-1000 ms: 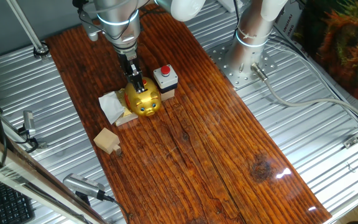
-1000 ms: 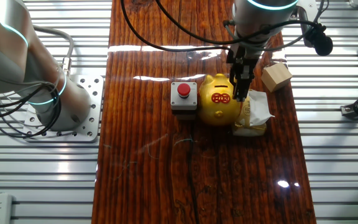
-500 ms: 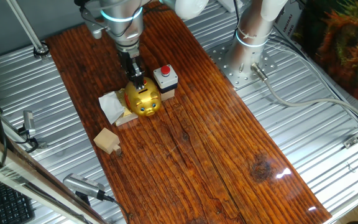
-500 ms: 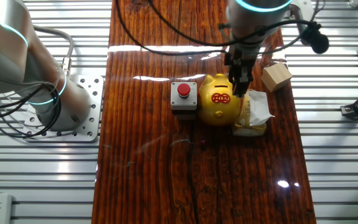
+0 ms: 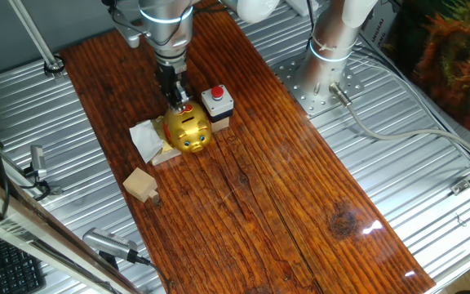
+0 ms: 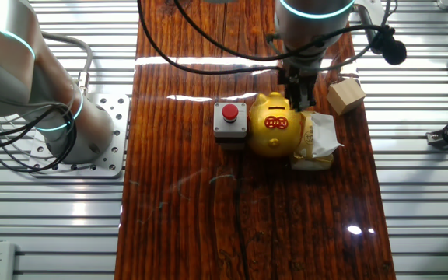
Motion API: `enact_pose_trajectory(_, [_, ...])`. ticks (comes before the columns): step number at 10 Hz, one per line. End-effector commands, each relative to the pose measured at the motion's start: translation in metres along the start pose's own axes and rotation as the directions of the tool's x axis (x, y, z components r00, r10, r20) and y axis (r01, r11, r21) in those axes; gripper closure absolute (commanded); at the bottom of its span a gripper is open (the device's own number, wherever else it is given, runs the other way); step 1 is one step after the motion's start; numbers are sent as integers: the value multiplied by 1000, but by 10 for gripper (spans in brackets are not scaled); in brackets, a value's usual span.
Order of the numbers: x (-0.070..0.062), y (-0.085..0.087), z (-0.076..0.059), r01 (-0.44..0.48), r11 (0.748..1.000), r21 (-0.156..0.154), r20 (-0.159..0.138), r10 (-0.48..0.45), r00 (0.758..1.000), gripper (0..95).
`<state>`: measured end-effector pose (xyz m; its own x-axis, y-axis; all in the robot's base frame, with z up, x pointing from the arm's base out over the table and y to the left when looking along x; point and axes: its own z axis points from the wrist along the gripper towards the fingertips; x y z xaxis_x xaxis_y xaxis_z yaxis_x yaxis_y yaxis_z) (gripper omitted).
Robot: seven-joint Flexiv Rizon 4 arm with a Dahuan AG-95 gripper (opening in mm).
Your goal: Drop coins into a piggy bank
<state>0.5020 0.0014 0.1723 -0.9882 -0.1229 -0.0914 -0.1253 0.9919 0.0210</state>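
A: Where's the hand (image 5: 180, 101)?

B: Right over the pig (image 5: 187, 131), tips just above its back. The fingers look close together, but I can't tell whether a coin sits between them.

A: How to do the drop well?

B: Judging by the task, line the tips up over the slot, which I can make out, stay low, and part the fingers only a little so a coin falls edge-on.

A: Room to move?

B: The button box (image 6: 229, 120) touches the pig on one side, the crumpled wrap (image 6: 317, 142) sits on the other, and the wood block (image 6: 345, 95) is near. Up is free; the desk (image 5: 284, 188) lies open beyond the pig.
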Motion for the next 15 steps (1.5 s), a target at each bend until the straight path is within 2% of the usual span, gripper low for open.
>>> enact_pose_trajectory(1, [1,0,-1,3,1000,-1,0,-3,1000,950])
enact_pose_trajectory(9, [1,1,-2,1,1000,-12,-3,-1,1000,950])
enact_pose_trajectory(15, [0,4,-7,40,999,-14,-12,-41,999,950])
